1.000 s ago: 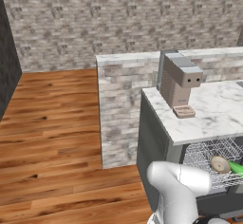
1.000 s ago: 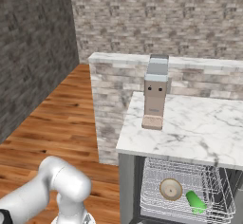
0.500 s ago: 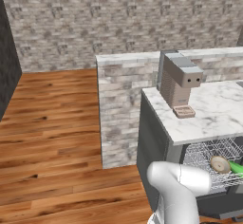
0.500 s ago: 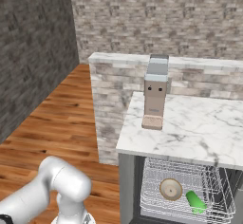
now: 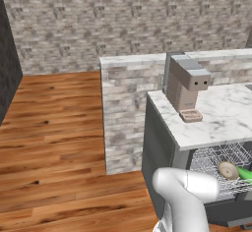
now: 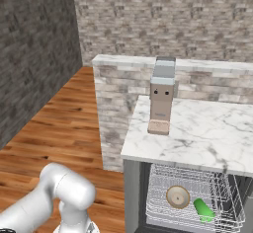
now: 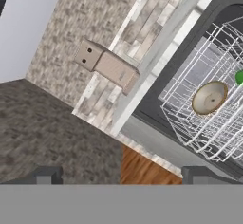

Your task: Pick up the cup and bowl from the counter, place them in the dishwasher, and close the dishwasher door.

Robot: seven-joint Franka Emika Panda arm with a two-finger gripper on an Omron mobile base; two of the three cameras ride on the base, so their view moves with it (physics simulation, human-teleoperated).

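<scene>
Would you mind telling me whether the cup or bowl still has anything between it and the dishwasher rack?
Nothing visible does: the bowl and the cup already lie in the pulled-out rack under the counter.

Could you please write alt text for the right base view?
A pulled-out wire rack under a marbled counter holds a tan bowl and a green cup lying beside it. A boxy coffee machine stands on the counter.
</scene>
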